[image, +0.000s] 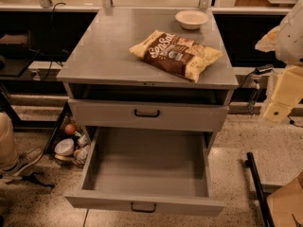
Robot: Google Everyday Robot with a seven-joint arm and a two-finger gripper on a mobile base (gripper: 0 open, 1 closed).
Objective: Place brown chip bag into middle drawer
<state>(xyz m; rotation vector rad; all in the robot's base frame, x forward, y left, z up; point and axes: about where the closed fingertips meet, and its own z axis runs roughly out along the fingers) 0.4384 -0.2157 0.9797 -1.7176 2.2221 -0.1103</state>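
The brown chip bag (176,54) lies flat on the grey cabinet top (104,51), right of centre, with its dark brown middle and white script facing up. The middle drawer (149,160), the lowest one, is pulled fully out toward me; its deep grey tray holds nothing I can see, and its small black handle (143,207) is on the front. My gripper (283,96) hangs at the right edge of the view, beside the cabinet's right side, to the right of and higher than the bag and apart from it.
A white bowl (191,19) stands at the back right of the cabinet top. A shut grey drawer with a black handle (147,113) sits above the open one. Balls and small items (71,143) lie on the floor at left, near a person's shoe (19,163). A cardboard box (286,205) is at lower right.
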